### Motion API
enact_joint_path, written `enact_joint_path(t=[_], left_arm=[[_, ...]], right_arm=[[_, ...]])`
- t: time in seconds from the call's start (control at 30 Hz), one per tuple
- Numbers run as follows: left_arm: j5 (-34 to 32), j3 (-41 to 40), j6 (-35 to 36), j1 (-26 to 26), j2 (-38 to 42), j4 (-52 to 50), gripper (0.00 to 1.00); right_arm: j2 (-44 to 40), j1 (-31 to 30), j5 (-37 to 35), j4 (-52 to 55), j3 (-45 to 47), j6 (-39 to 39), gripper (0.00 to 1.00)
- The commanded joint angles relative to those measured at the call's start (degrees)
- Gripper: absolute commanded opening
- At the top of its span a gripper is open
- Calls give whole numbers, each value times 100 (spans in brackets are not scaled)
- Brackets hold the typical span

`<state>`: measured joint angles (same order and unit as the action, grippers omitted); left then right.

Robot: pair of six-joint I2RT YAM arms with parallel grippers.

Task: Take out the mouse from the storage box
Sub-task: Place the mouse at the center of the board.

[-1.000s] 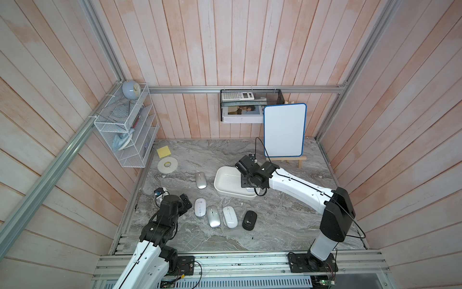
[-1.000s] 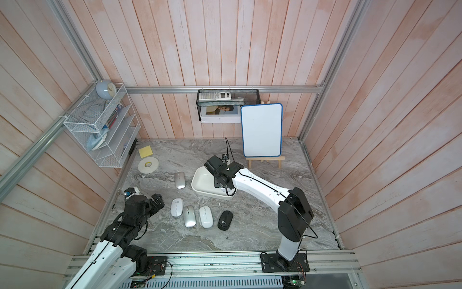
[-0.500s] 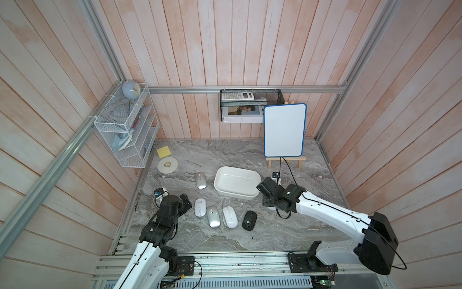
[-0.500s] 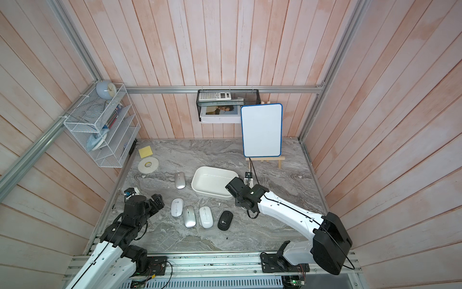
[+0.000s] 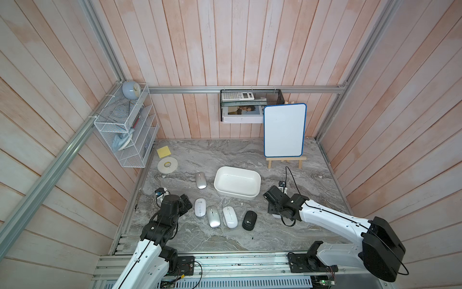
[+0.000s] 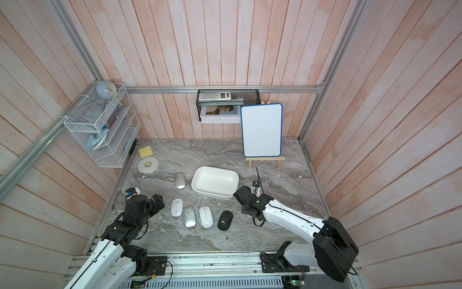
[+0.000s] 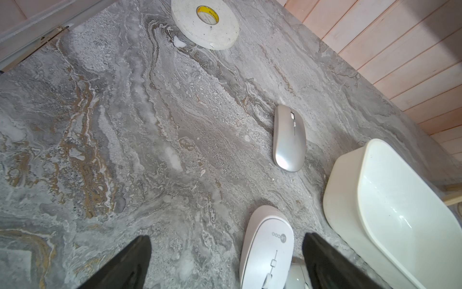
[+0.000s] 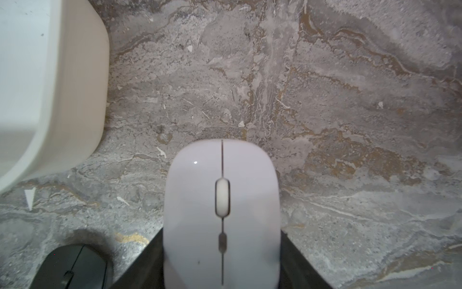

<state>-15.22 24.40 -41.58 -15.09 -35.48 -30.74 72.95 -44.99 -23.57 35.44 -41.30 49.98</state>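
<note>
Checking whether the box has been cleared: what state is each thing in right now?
storage box: upright, empty.
right gripper: shut on the held mouse, outside the box.
left gripper: open, holding nothing.
silver mouse: lying beside the box, free.
black mouse: lying on the table, free.
whiteboard: upright, blank.

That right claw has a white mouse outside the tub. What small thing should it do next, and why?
Probably lower the white mouse onto the bare table beside the black mouse and let go. The right gripper is shut on it, clear of the storage box, which looks empty.
</note>
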Motion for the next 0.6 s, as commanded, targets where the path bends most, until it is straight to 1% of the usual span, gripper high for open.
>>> enact_joint_path(t=[0.0, 0.37, 0.57], left_arm=[[46, -50, 71, 20, -12, 104, 100], [80, -45, 89, 15, -37, 130, 100], [92, -45, 98, 15, -81, 140, 100]], right_arm=[[201, 41, 164, -411, 52, 70, 63], [1223, 52, 717, -771, -147, -108, 66], [1628, 61, 929, -627, -395, -271, 74]])
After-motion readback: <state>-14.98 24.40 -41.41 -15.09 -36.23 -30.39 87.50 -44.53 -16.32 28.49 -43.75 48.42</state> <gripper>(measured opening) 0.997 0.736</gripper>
